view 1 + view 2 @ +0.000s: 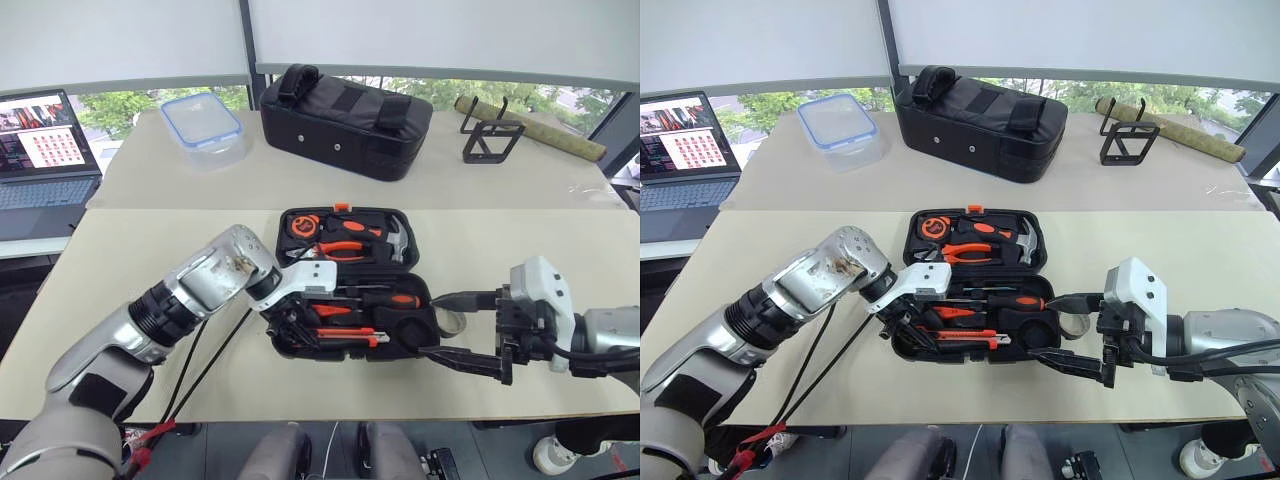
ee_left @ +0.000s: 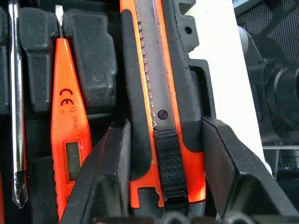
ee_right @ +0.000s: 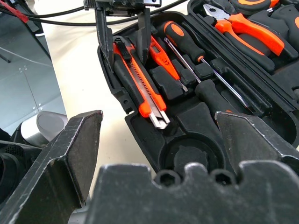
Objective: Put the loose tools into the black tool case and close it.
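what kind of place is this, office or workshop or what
Most likely an office or lab workspace rather than a workshop. Pale tables stand by windows with roller blinds pulled most of the way down, an open laptop sits to one side, and a black fabric bag and a clear plastic container rest on the far table.

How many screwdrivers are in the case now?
3, all in the case's near half: a black-orange screwdriver at its left, another at its right, and the orange tester beside the knife. More may be hidden.

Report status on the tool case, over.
Left gripper straddles utility knife, seated in open tool case. Right gripper open by tape roll. Nothing obstructing.
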`<state>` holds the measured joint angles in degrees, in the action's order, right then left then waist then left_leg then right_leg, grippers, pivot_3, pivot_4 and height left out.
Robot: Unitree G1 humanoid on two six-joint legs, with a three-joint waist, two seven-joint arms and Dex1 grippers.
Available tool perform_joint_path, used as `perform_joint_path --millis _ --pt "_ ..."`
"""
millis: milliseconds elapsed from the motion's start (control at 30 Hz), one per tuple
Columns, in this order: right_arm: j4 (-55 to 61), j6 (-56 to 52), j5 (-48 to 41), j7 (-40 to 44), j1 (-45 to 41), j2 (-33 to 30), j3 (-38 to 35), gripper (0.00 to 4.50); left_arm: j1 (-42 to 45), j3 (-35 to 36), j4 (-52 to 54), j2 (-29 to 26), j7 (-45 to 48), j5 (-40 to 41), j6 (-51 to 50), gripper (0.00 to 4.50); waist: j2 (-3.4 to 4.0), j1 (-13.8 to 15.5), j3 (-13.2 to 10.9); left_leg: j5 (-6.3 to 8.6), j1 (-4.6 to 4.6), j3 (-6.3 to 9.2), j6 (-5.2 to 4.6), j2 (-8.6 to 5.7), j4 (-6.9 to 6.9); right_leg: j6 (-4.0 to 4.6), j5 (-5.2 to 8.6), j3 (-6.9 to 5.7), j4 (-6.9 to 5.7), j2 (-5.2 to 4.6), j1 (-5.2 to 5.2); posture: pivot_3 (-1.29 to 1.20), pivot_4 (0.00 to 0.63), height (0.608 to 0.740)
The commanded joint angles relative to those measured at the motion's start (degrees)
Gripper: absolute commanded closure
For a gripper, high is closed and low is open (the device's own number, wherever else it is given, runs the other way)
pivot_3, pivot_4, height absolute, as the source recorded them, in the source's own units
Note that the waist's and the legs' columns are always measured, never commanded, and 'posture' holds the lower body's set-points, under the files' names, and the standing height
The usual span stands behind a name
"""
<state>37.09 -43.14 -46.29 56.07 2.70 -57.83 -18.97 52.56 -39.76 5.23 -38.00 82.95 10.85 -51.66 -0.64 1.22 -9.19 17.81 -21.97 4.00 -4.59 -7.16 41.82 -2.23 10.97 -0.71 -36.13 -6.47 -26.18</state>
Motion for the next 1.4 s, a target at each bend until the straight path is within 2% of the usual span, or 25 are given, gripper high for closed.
perform_joint_path --millis 33,100,233,300,333,367,567,667,767,967,1100,1233,1333,1400 --pt "0.6 1.2 -0.4 -0.4 -1.6 0.3 -0.4 0.00 2.1 2.8 2.3 -1.3 0.7 1.9 -2.8 0.78 0.00 0.0 0.0 0.00 0.00 0.00 0.00 0.00 0.00 0.00 0.00 0.00 0.00 0.00 0.00 0.00 0.150 0.715" --pt "0.3 1.2 -0.2 -0.2 -2.0 0.4 -0.1 0.00 2.8 5.6 3.3 -1.5 1.3 4.4 -4.3 0.11 0.00 -0.1 0.0 0.00 -0.01 0.00 0.00 0.00 0.00 0.00 0.00 0.00 -0.02 0.01 -0.02 0.00 0.150 0.715" --pt "-0.4 1.3 -0.1 0.1 -2.7 0.5 0.4 0.00 3.2 9.1 3.7 -2.2 1.5 6.9 -3.5 0.04 0.00 0.0 0.0 0.00 -0.01 0.01 0.00 -0.01 0.01 0.00 0.00 -0.03 -0.02 0.04 -0.02 0.00 0.150 0.715" --pt "-0.9 1.4 0.0 0.3 -3.0 0.6 0.7 0.00 2.6 9.5 3.2 -3.0 1.3 6.2 -0.7 0.61 0.00 0.0 0.0 0.00 -0.01 0.01 0.00 -0.01 0.00 0.00 0.00 -0.03 0.00 0.03 -0.02 0.00 0.150 0.715" --pt "-1.1 1.4 0.1 0.4 -3.2 0.6 0.8 0.00 2.3 9.0 2.9 -3.3 1.0 5.2 1.1 0.71 0.00 -0.1 0.0 0.00 0.00 0.00 0.00 -0.01 0.00 0.00 0.00 -0.03 0.00 0.02 -0.02 0.00 0.150 0.715" --pt "-1.3 1.5 0.1 0.6 -3.4 0.5 1.0 0.00 1.8 8.3 2.5 -3.3 0.6 4.4 2.3 1.20 0.00 -0.1 0.0 0.00 0.00 0.00 0.01 -0.01 0.00 0.00 0.00 -0.03 0.00 0.01 -0.02 0.00 0.150 0.715" --pt "-1.7 1.6 0.3 0.9 -3.9 0.2 1.6 0.00 -0.1 5.3 1.5 -2.6 0.6 1.9 6.7 3.27 0.00 0.0 0.0 0.00 -0.01 0.00 0.01 -0.02 0.02 0.00 0.00 -0.03 0.00 -0.02 -0.01 0.00 0.150 0.715" --pt "-1.2 1.3 0.1 0.9 -3.5 0.3 1.4 0.00 -1.0 3.3 1.5 -2.3 1.0 0.5 8.3 4.46 0.00 0.1 0.0 0.00 -0.01 0.00 0.01 -0.03 0.02 0.00 0.00 -0.02 0.01 -0.01 0.00 0.00 0.150 0.715" --pt "-0.7 1.2 0.2 0.7 -2.7 0.6 1.5 0.00 -2.6 1.1 3.1 -3.1 2.2 -0.7 9.2 4.49 0.00 0.0 0.0 0.00 -0.02 0.00 0.01 -0.02 0.01 0.00 0.00 -0.01 0.00 -0.03 -0.01 0.00 0.150 0.715" --pt "-0.8 1.1 0.1 0.1 -2.1 1.0 1.7 0.00 -5.1 -4.6 1.2 -3.4 0.7 -8.7 15.8 4.49 0.03 -0.1 0.1 0.00 0.11 0.00 0.01 0.00 -0.01 0.00 0.00 0.02 0.01 -0.07 0.07 0.00 0.150 0.715" --pt "-1.5 0.9 0.2 0.0 -2.5 0.9 1.6 0.00 -5.7 -4.3 -1.4 -2.0 -1.7 -11.9 18.4 4.49 0.32 0.1 0.3 0.01 0.35 0.00 -0.01 0.01 -0.03 0.00 0.00 0.04 0.06 -0.07 0.34 0.00 0.150 0.715" --pt "-1.7 1.2 0.6 -0.1 -2.4 0.7 1.0 0.00 -5.9 -0.4 -0.3 -1.5 -1.9 -9.8 16.5 4.49 0.32 0.2 0.3 0.10 0.88 0.02 -0.13 0.08 -0.13 -0.04 0.03 0.02 0.20 -0.05 0.95 0.00 0.150 0.715" --pt "-2.7 1.5 2.8 -1.5 -1.1 0.1 -1.6 0.00 -6.5 9.3 2.5 -1.4 -0.8 -1.2 12.3 4.49 0.29 0.0 0.3 0.11 0.90 0.02 -0.16 0.07 -0.13 -0.06 0.04 0.02 0.14 0.02 0.94 0.00 0.150 0.715" --pt "-3.4 1.7 4.4 -1.1 0.6 -0.6 -3.6 0.00 -7.0 16.4 3.4 -0.9 -1.5 4.2 10.2 3.98 0.25 0.0 0.3 0.09 0.76 0.02 -0.13 0.06 -0.12 -0.06 0.04 0.02 0.04 0.06 0.72 0.00 0.150 0.715"
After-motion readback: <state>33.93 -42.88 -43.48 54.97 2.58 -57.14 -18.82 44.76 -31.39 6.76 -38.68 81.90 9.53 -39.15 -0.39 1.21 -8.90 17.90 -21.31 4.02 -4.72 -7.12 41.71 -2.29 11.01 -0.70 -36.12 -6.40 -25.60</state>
